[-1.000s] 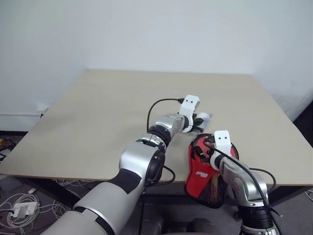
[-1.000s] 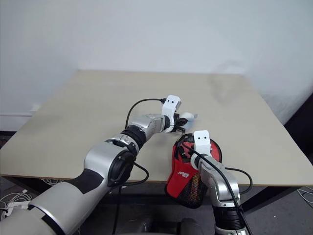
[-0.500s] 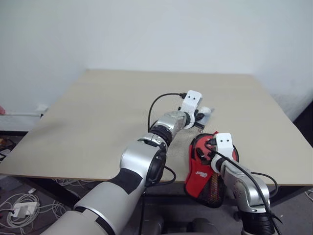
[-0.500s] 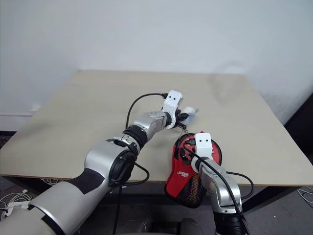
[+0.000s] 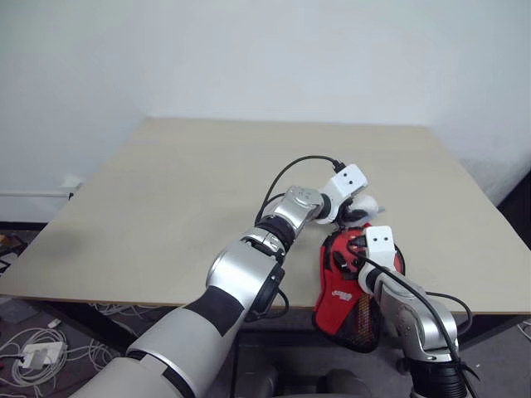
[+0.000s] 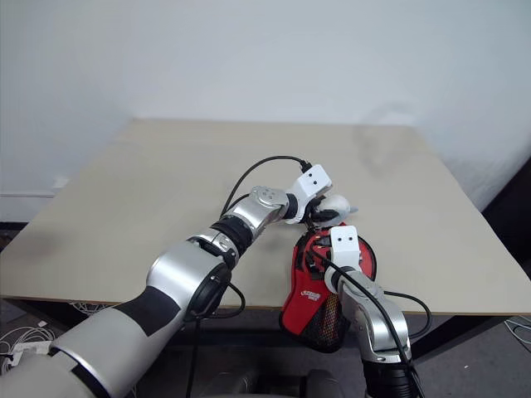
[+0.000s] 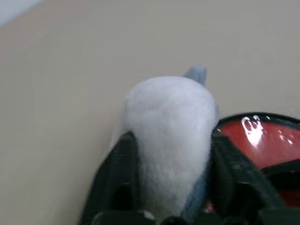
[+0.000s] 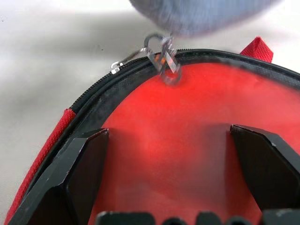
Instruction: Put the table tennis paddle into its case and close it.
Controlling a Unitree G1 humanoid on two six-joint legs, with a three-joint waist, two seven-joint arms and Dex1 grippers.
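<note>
The red case point(image 5: 340, 290) with black trim lies at the table's near edge, and its lower part hangs over that edge. Its zip runs round the far rim, where two metal pulls point(image 8: 161, 58) sit. My right gripper point(image 8: 167, 131) stands open low over the case's red front, one finger on each side. My left gripper point(image 7: 172, 138) is at the case's far end point(image 7: 262, 140). A white soft tag point(image 7: 168, 117) fills the gap between its fingers and touches both. The paddle is hidden.
The beige table point(image 5: 166, 191) stretches away to the left and far side, up to a white wall. Its near edge runs just under the case. Cables and a power strip point(image 5: 37, 352) lie on the floor at the lower left.
My left gripper has swung right and rolled, carrying the white tag to just above the case's far end. Its fingers now stand wider. The right gripper has kept still.
</note>
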